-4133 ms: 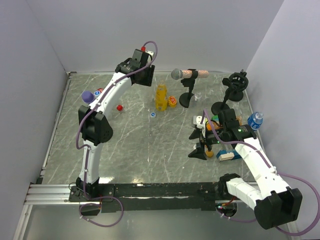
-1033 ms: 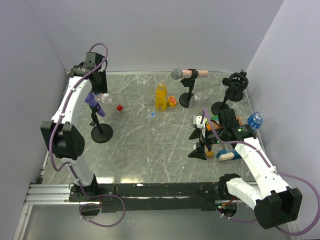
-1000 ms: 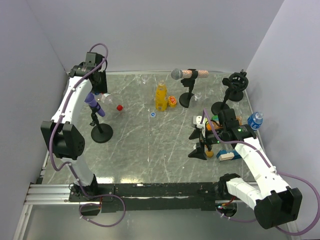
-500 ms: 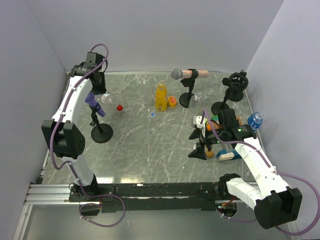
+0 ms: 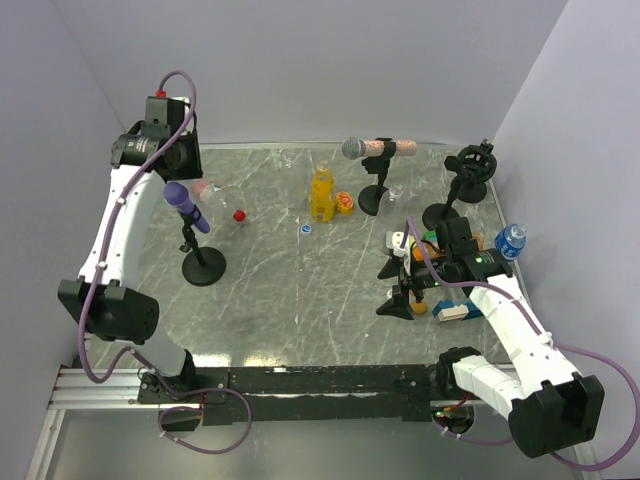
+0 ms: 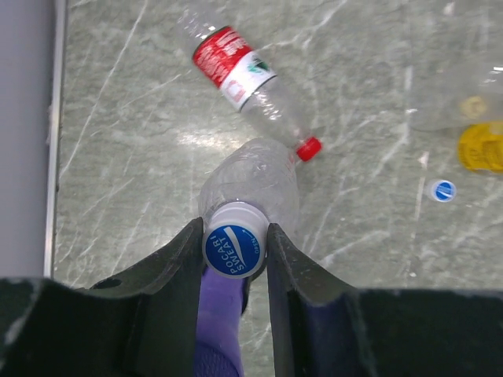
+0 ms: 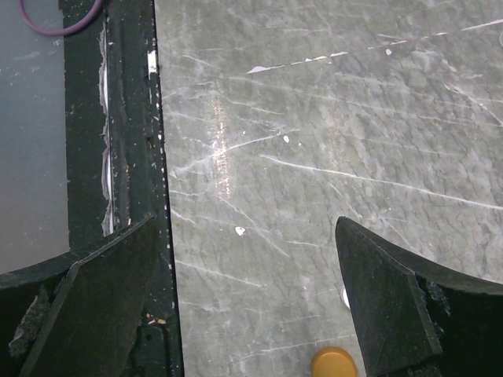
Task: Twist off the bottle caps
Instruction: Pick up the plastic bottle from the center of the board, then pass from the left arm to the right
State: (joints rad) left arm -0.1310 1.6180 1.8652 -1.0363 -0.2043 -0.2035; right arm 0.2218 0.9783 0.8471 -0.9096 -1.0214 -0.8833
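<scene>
Left hand [image 6: 234, 236] around blue cap [image 6: 234, 251]

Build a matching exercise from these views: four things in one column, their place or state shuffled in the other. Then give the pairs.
Things:
1. Pocari Sweat cap
2. red cap
3. smaller blue cap
4. right end effector

Places or states:
A. open above the table
B. lying by itself on the table
C. clamped by the left end effector
D. on the neck of the lying red-labelled bottle

Pairs: 1-C, 2-D, 3-B, 4-A.
</scene>
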